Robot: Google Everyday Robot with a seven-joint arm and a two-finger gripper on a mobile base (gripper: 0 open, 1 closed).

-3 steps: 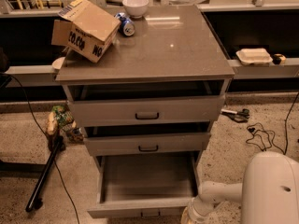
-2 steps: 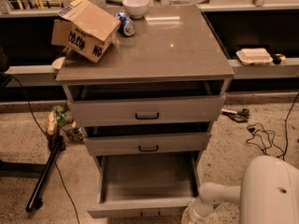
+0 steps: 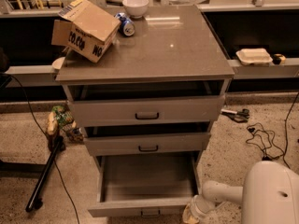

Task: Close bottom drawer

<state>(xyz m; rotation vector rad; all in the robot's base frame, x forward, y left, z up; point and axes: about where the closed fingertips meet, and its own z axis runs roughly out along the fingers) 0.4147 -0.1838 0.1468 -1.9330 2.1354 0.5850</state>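
Observation:
The bottom drawer [image 3: 147,206] of the grey cabinet [image 3: 149,64] stands pulled far out, its long plain box empty and its front at the lower edge of the view, with its whole dark handle showing. The middle drawer [image 3: 147,143] and the top drawer [image 3: 147,110] each stand out a little. My white arm [image 3: 219,195] reaches in from the lower right. My gripper [image 3: 190,214] is low beside the bottom drawer's right front corner, mostly cut off by the frame's edge.
On the cabinet top lie a tilted cardboard box [image 3: 88,28], a can [image 3: 126,26] and a white bowl [image 3: 136,5]. A black stand leg [image 3: 44,176] and cable lie on the floor at left. Cables [image 3: 261,136] lie at right. A white container [image 3: 253,56] sits on the right ledge.
My arm has lowered a little at the lower right. The drawers have not moved.

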